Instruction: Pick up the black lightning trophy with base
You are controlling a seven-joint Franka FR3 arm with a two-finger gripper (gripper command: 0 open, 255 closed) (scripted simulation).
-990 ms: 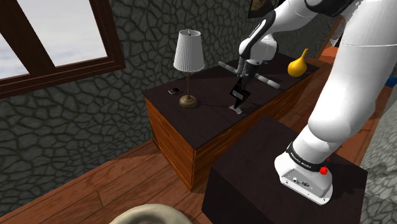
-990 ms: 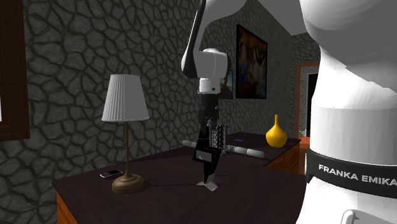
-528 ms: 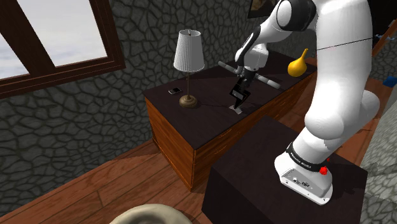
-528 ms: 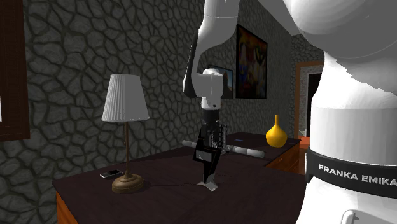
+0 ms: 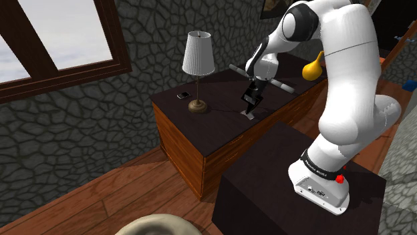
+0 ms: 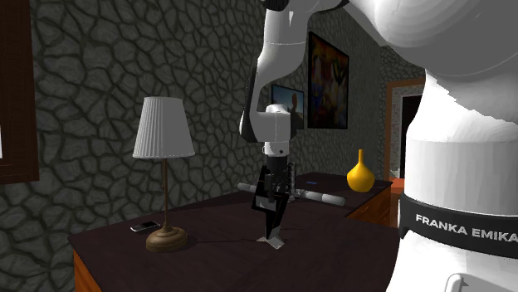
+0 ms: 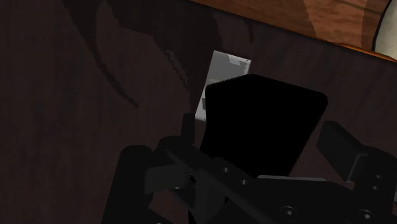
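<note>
Phone [image 5: 182,95] and table lamp [image 5: 198,57] sit at the shoulder view's left end of the wooden cabinet [image 5: 194,143]. Both are well apart from the target, so nothing crowds the approach from that side.

Mid-top: black lightning trophy [image 5: 248,107] stands upright on its pale grey base [image 5: 250,115], base flat on the dark top (so not lifted, by my read). Gripper [image 5: 253,95] hangs straight over it, pointing down. A top-down grab suits a tall, thin piece.

Wrist view: the trophy's black upper part sits between the two fingers [image 7: 143,172], which stand apart on either side. Contact isn't clear, so I read the jaws as spread around it, not yet clamped.

Further right, just behind the trophy, lies a grey rod [image 5: 281,85], then a yellow gourd vase [image 5: 311,67] near the far end. The rod is the likeliest thing to snag.
</note>
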